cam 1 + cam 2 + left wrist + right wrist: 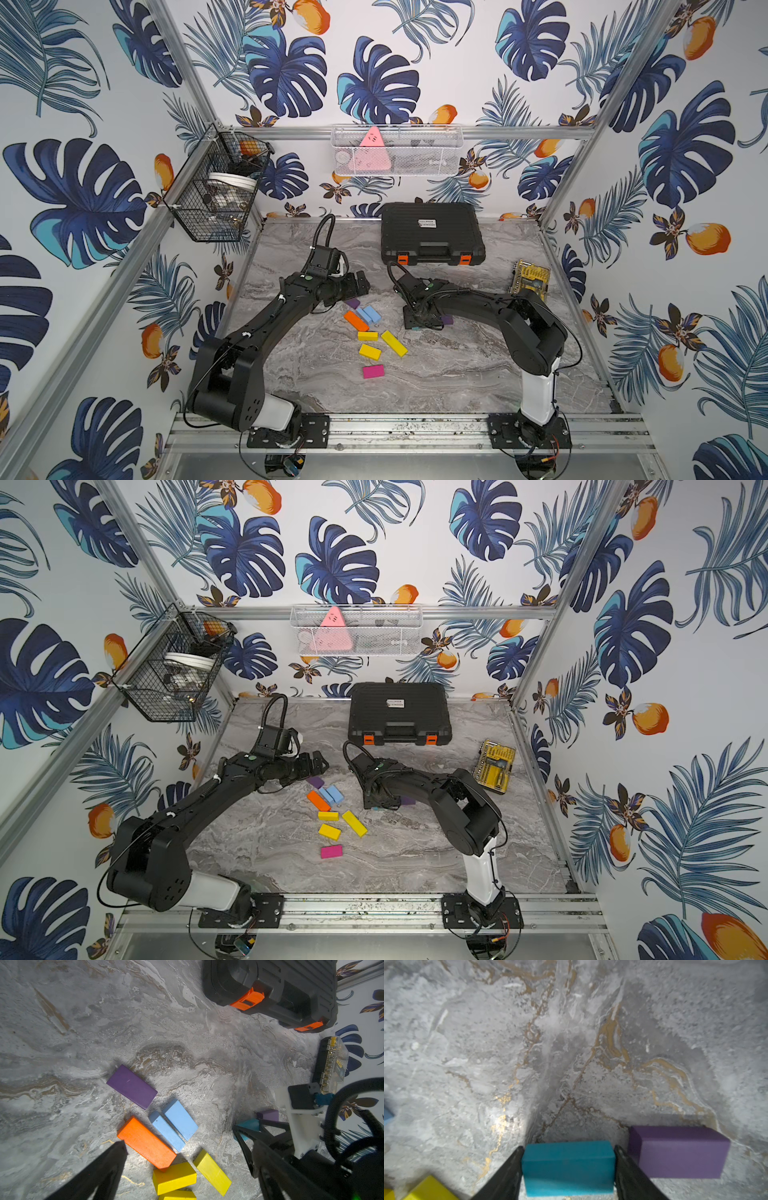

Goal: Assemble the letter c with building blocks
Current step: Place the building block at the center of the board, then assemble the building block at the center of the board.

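Placing teal block (568, 1167) at centre of counter (457, 374), it seems, just beside purple block (679, 1151). Right pincer (568, 1147) flanks teal ends closely; gripping or loose, cannot tell. Left pincer (362, 283) wide, empty, near second purple block (353, 303). Other blocks (376, 345) scattered left of centre. Letter barely begun, I judge. Next move needs straight lift clear, without nudging the pair.

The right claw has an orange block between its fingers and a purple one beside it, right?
Not orange: the right wrist view shows a teal block between the right gripper's fingers. The purple block does lie beside it.
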{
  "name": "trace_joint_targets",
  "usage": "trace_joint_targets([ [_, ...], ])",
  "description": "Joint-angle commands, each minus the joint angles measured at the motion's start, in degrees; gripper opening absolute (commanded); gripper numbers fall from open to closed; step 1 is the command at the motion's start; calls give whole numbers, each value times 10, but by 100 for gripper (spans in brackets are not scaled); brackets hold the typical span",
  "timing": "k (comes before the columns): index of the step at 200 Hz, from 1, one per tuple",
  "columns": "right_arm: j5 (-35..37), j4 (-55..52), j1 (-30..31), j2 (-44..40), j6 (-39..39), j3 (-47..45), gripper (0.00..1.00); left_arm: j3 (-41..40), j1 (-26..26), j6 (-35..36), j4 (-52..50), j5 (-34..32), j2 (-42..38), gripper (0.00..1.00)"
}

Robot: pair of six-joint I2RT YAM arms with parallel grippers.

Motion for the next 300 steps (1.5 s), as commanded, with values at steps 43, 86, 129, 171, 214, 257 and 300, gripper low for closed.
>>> trace_joint_targets([
  [43,7,-18,-1,-56,-1,5,81,-1,-8,-1,6,27,4,99],
  [86,9,-40,-17,-112,-13,-30,86,-18,-70,-31,24,11,4,99],
  [129,-1,-34,-14,-165,-53,-100,93,-24,-151,-97,42,-29,19,99],
  [171,39,-17,2,-166,-62,-152,100,-4,-169,-143,43,-50,35,99],
  [214,64,-1,15,-132,-55,-151,100,29,-168,-140,12,-82,42,99],
  [257,77,8,16,-94,-52,-133,100,20,-151,-160,24,-77,42,99],
  [300,81,9,15,-67,-56,-112,100,8,-125,-161,30,-62,39,99],
])
